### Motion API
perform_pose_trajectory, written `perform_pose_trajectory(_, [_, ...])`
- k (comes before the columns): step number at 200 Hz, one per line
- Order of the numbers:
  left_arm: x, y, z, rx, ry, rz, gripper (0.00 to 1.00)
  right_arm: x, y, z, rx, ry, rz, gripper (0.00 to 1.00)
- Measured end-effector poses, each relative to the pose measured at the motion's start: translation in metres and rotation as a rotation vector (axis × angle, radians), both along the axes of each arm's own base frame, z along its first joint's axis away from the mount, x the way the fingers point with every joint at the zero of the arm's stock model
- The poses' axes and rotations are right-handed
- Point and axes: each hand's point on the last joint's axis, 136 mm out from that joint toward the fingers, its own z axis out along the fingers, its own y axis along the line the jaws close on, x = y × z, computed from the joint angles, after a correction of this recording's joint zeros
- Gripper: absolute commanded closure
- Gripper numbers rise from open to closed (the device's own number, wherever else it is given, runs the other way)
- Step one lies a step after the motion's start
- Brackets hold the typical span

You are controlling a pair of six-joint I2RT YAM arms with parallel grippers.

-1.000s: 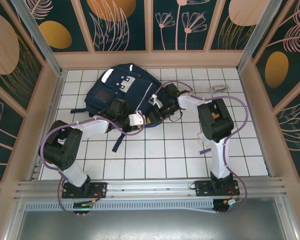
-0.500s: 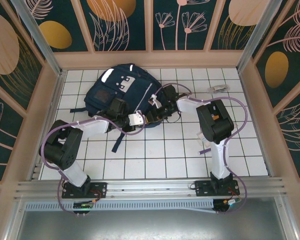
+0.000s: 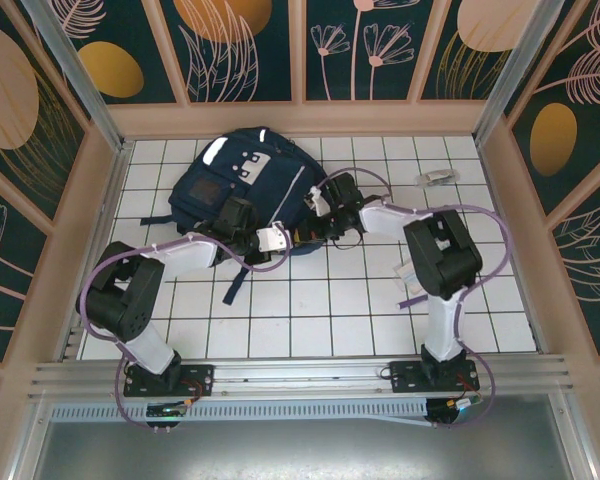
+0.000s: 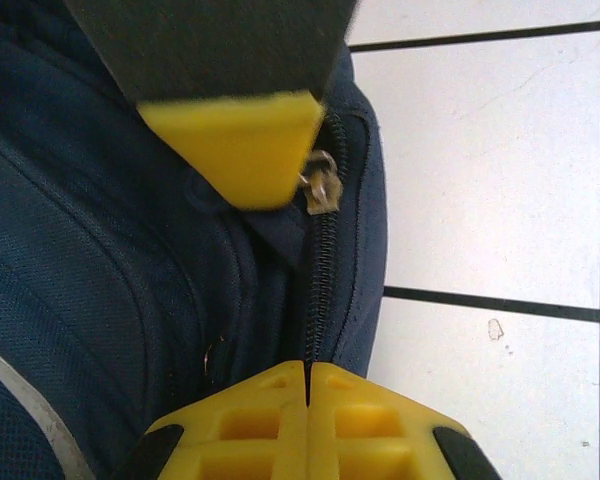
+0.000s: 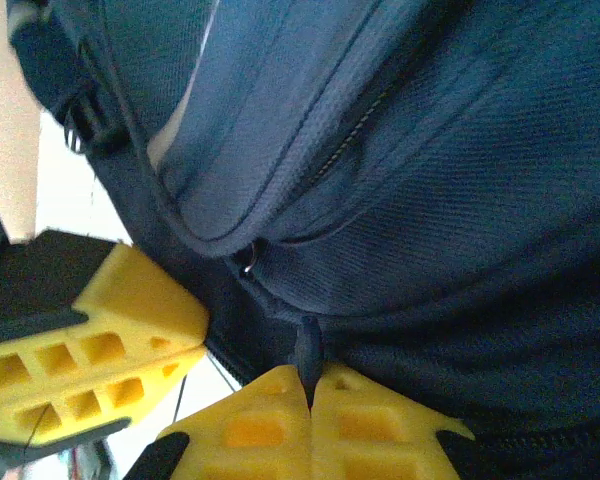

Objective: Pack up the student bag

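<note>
Student bag (image 3: 242, 180): laid flat, far left.
Left gripper (image 4: 308, 372): pressed together at zipper seam (image 4: 320, 262).
Right gripper (image 5: 310, 374): pinched shut on bag's dark tab (image 5: 305, 348).

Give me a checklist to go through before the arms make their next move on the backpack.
1. The left gripper shut on the student bag at its seam: ok.
2. The right gripper shut on a dark tab: ok.
3. The metal zipper pull gripped: not ok, hangs free.
4. The zipper track open between grippers: not ok, closed.
5. Bag flat on the table: ok.
6. Items to pack nearby: ok, several small objects on the right.
</note>
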Motion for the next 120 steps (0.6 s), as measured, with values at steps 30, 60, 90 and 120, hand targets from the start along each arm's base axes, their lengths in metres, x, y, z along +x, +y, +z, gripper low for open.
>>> perform_pose_trajectory(30, [-0.002, 0.0, 0.004, 0.008, -0.016, -0.02, 1.0, 0.017, -0.025, 0.023, -0.069, -0.148, -0.17, 1.0])
perform_pose_trajectory(60, [-0.004, 0.001, 0.006, 0.018, -0.031, -0.038, 1.0, 0.031, -0.042, 0.025, -0.129, -0.253, -0.251, 1.0])
perform_pose_trajectory(90, [-0.005, 0.002, 0.005, 0.032, -0.042, -0.059, 1.0, 0.04, -0.053, 0.015, -0.176, -0.356, -0.267, 1.0])
perform_pose_trajectory(120, [-0.01, 0.006, 0.004, 0.049, -0.056, -0.073, 1.0, 0.056, -0.064, 0.017, -0.198, -0.488, -0.283, 1.0])
